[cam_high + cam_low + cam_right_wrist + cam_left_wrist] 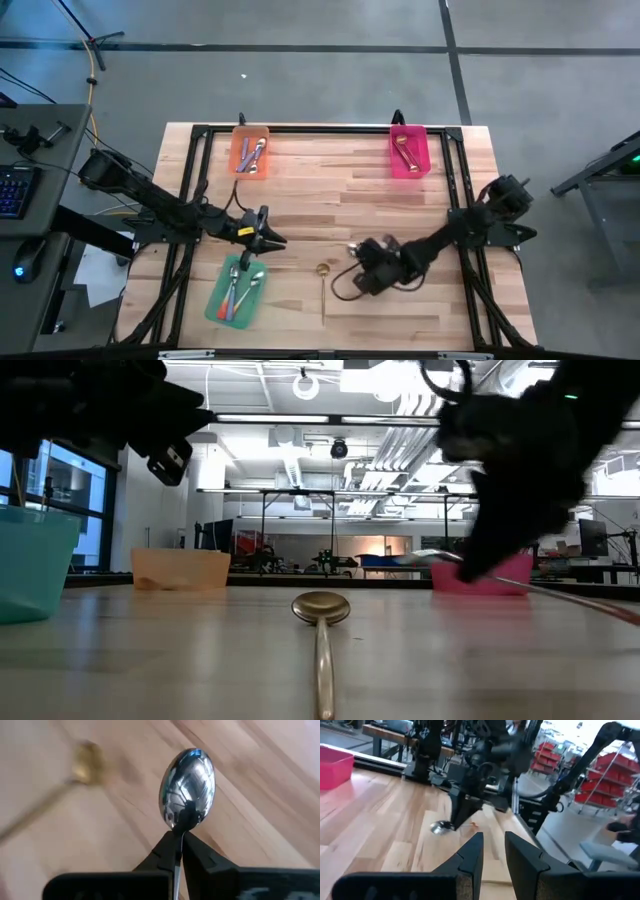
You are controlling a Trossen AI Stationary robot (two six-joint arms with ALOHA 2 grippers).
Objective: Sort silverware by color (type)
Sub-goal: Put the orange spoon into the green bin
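1. While the wooden table [330,200] fills the middle of the high view, its black frame runs round the edges and both dark arms reach in over the near half.
2. From the right side, the right arm stretches toward the near middle, and the right gripper [179,851] is pressed together on the neck of a silver-bowled spoon [187,787], whose bowl sticks out past the fingertips just above the wood.
3. On the left, the left arm reaches in, and the left gripper [268,239] hangs just beyond the far end of the green tray; its fingers [470,857] stand a little apart with nothing between them.
4. At the near left, the green tray [215,305] holds a few spoons with reddish and bluish handles.
5. At the far left, the orange tray [240,140] holds several spoons.
6. At the far right, the pink tray [422,160] holds gold spoons.
7. Alone on the bare wood at the near middle lies a gold spoon [323,283], bowl toward the far side and handle pointing near, just left of the right gripper.
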